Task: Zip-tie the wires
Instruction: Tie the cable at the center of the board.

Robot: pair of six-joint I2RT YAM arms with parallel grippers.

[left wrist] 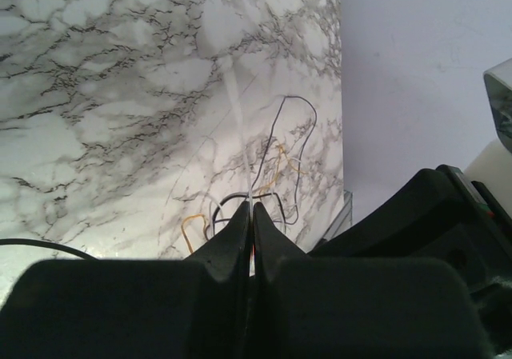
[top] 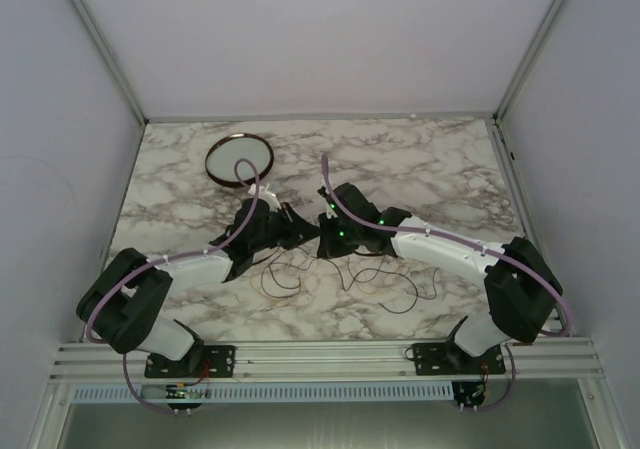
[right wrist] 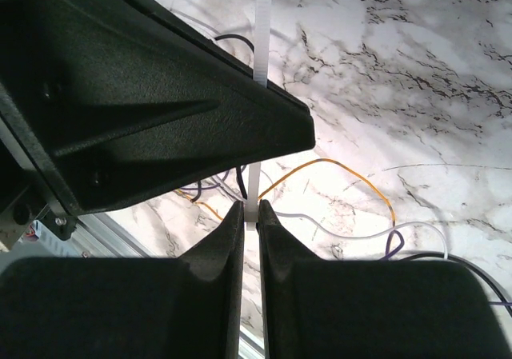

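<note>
Top view first: the left gripper (top: 305, 231) and right gripper (top: 330, 235) meet nose to nose over mid-desk (top: 440, 169). The wires (top: 340, 279) sprawl in loose loops just in front of them, and a round dish (top: 240, 157) sits well apart at the back. What they hold is too fine to make out from up here.

Left wrist: jaws pressed together on the zip tie (left wrist: 250, 202), a white sliver rising from the tips. The strands (left wrist: 282, 147) lie on the marble beyond.

Right wrist: jaws likewise pinched on the strip (right wrist: 262, 23), which runs straight up behind the other gripper's black finger. Orange, white and purple strands (right wrist: 336, 167) lie underneath.

So the strip is held at one end and partway along, above the bundle, and I can't see it round any strand. My call is that the looping is ahead. Done well, both arms move together without twisting the strip. One pinch stays firm while the other leads the tail under all the loops, not just some.
</note>
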